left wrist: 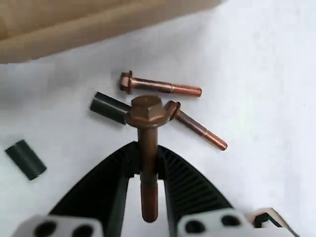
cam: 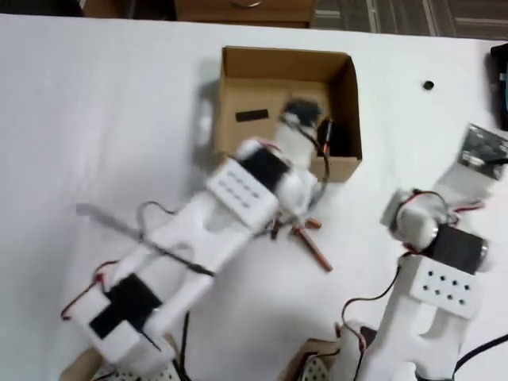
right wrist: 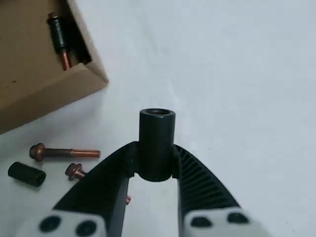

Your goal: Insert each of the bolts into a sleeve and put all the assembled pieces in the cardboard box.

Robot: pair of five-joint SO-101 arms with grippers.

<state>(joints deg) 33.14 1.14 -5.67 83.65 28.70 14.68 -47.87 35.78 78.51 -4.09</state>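
My left gripper [left wrist: 147, 157] is shut on the shank of a copper bolt [left wrist: 146, 116], held head-outward above the table. Below it lie two loose bolts [left wrist: 160, 86] [left wrist: 200, 129] and two black sleeves [left wrist: 108, 107] [left wrist: 25, 159]. My right gripper [right wrist: 155, 165] is shut on a black sleeve [right wrist: 157, 138] with its bore facing outward. The cardboard box [cam: 341, 87] stands at the back centre and holds an assembled piece [right wrist: 59, 37]. In the high view the left arm [cam: 246, 186] reaches to the box's front wall, with the right arm [cam: 432, 238] off to its right.
Loose bolts [cam: 316, 250] lie on the white table in front of the box. A small black piece [cam: 429, 84] sits at the back right. My right wrist camera board and a dark object [cam: 502, 75] are at the right edge.
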